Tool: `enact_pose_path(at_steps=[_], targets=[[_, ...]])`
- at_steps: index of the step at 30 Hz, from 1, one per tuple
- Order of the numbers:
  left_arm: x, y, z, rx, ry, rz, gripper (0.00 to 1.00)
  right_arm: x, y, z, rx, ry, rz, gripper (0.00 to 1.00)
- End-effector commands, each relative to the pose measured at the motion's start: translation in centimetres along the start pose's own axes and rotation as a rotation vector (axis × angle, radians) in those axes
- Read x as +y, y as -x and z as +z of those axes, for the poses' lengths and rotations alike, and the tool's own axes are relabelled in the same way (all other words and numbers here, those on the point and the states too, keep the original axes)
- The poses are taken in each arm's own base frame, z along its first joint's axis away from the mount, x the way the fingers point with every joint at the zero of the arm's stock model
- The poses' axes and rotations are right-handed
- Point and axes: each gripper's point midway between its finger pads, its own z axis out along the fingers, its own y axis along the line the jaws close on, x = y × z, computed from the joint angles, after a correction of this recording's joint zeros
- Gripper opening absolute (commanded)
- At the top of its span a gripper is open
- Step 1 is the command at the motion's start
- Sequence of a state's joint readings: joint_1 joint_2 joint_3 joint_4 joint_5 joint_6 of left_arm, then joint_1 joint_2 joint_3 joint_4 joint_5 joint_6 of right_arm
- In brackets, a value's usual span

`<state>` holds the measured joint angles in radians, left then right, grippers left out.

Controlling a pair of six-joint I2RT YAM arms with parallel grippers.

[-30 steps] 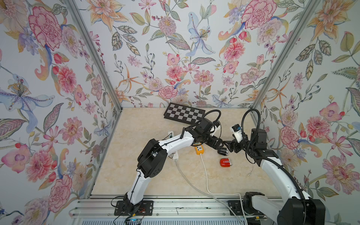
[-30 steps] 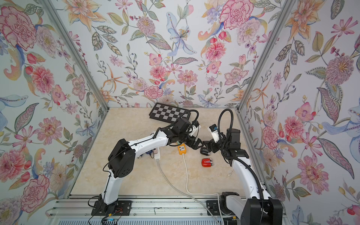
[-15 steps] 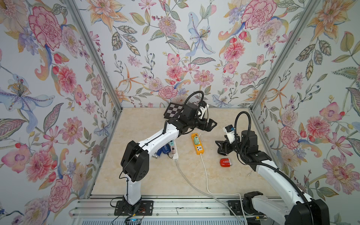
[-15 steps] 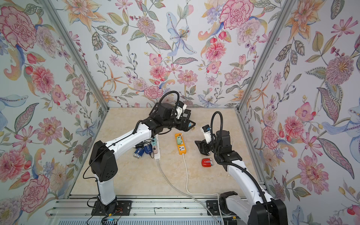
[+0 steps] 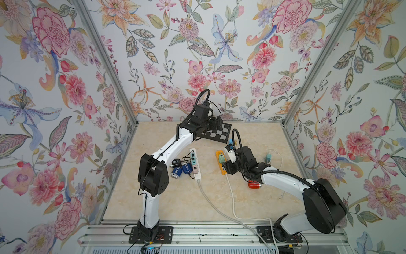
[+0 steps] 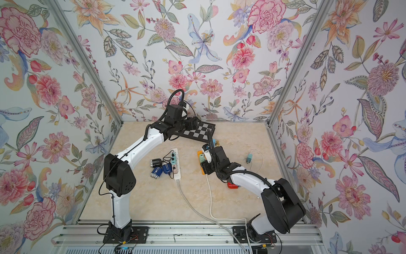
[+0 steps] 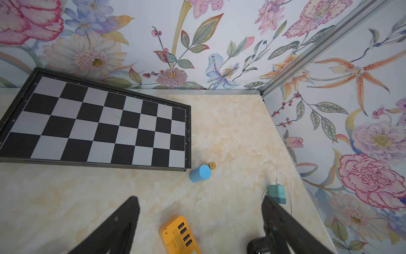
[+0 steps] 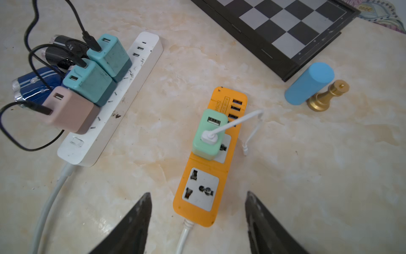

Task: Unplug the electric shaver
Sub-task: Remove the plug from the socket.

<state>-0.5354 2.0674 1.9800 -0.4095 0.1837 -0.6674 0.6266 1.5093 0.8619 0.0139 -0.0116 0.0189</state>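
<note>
Two dark-blue, silver-tipped shavers [image 8: 39, 75], black-corded; left hand [image 7: 200, 198], right hand [image 8: 198, 193] both spread, empty.

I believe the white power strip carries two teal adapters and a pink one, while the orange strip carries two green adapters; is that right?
Not quite: the orange strip carries only one green adapter, with a white cable plugged into it, as the right wrist view shows. The white power strip does carry two teal adapters and a pink adapter.
</note>
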Motion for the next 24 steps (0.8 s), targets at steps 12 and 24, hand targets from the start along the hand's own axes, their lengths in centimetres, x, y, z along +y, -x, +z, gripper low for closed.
enact_pose_path(at_steps=[12,24], targets=[[8.1,-4.8,5.7,0.185,0.245,-0.22,0.88,-0.1,2.8,3.6,-0.019,-0.122,0.043,0.6],[8.4,-8.8,7.9,0.27,0.247,-0.299,0.87,-0.1,1.1,4.5,0.045,-0.161,0.041,0.59]])
